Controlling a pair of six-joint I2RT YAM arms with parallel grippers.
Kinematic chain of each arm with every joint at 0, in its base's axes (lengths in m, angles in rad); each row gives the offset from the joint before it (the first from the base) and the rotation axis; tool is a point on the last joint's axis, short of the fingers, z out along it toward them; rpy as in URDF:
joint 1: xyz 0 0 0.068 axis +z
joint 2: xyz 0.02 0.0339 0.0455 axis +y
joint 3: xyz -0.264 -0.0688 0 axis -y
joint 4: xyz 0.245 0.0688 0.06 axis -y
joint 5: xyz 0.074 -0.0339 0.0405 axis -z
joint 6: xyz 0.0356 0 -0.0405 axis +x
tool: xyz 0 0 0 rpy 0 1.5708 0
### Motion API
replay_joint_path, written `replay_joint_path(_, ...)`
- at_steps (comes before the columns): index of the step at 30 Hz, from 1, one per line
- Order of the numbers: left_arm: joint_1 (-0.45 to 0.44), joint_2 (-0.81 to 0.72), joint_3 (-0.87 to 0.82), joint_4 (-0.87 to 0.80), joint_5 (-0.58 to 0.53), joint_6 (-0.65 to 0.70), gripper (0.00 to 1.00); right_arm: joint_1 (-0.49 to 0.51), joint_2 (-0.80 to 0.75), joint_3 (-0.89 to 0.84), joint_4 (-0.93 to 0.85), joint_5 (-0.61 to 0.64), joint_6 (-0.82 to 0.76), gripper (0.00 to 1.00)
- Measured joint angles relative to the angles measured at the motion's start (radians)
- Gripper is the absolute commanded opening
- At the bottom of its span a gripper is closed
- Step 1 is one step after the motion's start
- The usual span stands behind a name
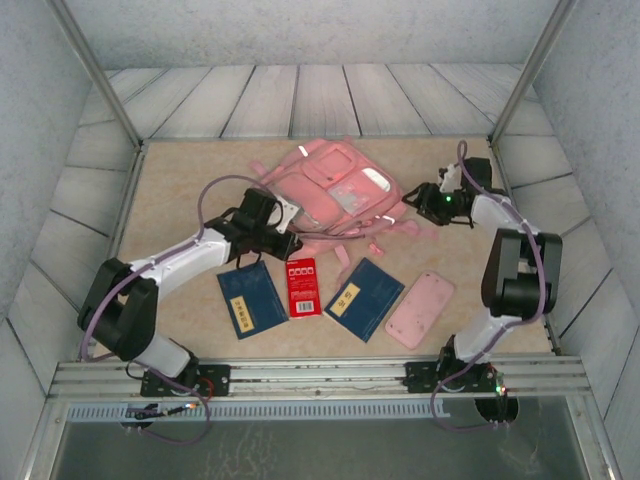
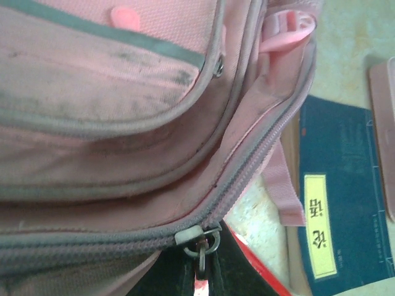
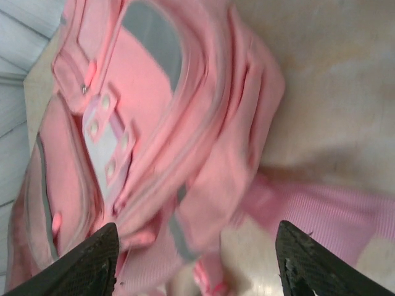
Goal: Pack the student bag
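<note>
Tabletop (image 1: 180,180) books (image 1: 250,300) near bag (image 1: 335,185); left end effector (image 2: 203,259) seemingly zip-clenched, right end effector (image 3: 197,237) agape.

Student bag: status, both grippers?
Left gripper shut on the zip pull. Right gripper open beside the student bag, holding nothing. Two blue books, red packet, pink case lie unpacked nearby.

White links, chunky black joints on left arm (image 1: 185,258) and right arm (image 1: 500,212), lilac cables (image 1: 215,188) looping along both, black-fingered right tool (image 3: 196,262), tiny green light (image 1: 447,197) behind.
</note>
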Motion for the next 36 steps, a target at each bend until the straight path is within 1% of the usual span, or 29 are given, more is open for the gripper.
replay_joint_path(3,-0.011,0.047,0.055,-0.014,0.026,0.011,0.0,0.035,-0.109,-0.084,-0.018,0.004,0.011,0.7)
replay_joint_path(5,-0.024,0.084,0.095,-0.016,0.043,0.019,0.0,0.069,-0.173,-0.141,-0.006,-0.01,0.049,0.7)
replay_joint_path(9,-0.055,0.146,0.167,-0.015,0.069,0.028,0.0,0.152,-0.241,-0.245,0.085,-0.045,0.164,0.74)
replay_joint_path(10,-0.065,0.16,0.184,-0.014,0.073,0.029,0.0,0.176,-0.245,-0.266,0.117,-0.05,0.2,0.78)
replay_joint_path(11,-0.072,0.168,0.196,-0.015,0.077,0.03,0.0,0.198,-0.244,-0.283,0.15,-0.054,0.233,0.79)
replay_joint_path(14,-0.094,0.191,0.23,-0.014,0.084,0.03,0.0,0.259,-0.23,-0.315,0.251,-0.065,0.327,0.79)
replay_joint_path(16,-0.109,0.201,0.246,-0.013,0.086,0.029,0.0,0.282,-0.211,-0.321,0.315,-0.068,0.38,0.79)
replay_joint_path(18,-0.121,0.204,0.251,-0.008,0.085,0.029,0.0,0.286,-0.193,-0.326,0.37,-0.068,0.426,0.77)
replay_joint_path(22,-0.139,0.212,0.258,0.002,0.086,0.025,0.0,0.285,-0.162,-0.335,0.468,-0.068,0.499,0.69)
replay_joint_path(25,-0.148,0.227,0.265,0.008,0.086,0.024,0.0,0.286,-0.138,-0.343,0.521,-0.069,0.539,0.68)
replay_joint_path(28,-0.156,0.239,0.267,0.008,0.086,0.025,0.0,0.286,-0.118,-0.358,0.559,-0.069,0.571,0.61)
replay_joint_path(30,-0.159,0.244,0.268,0.008,0.086,0.025,0.0,0.286,-0.108,-0.369,0.576,-0.069,0.586,0.53)
replay_joint_path(31,-0.161,0.245,0.268,0.007,0.085,0.025,0.0,0.286,-0.105,-0.374,0.584,-0.069,0.589,0.48)
replay_joint_path(34,-0.163,0.245,0.269,0.002,0.083,0.026,0.0,0.285,-0.094,-0.379,0.586,-0.07,0.586,0.29)
replay_joint_path(36,-0.163,0.245,0.27,-0.007,0.076,0.028,0.0,0.285,-0.084,-0.366,0.554,-0.068,0.559,0.17)
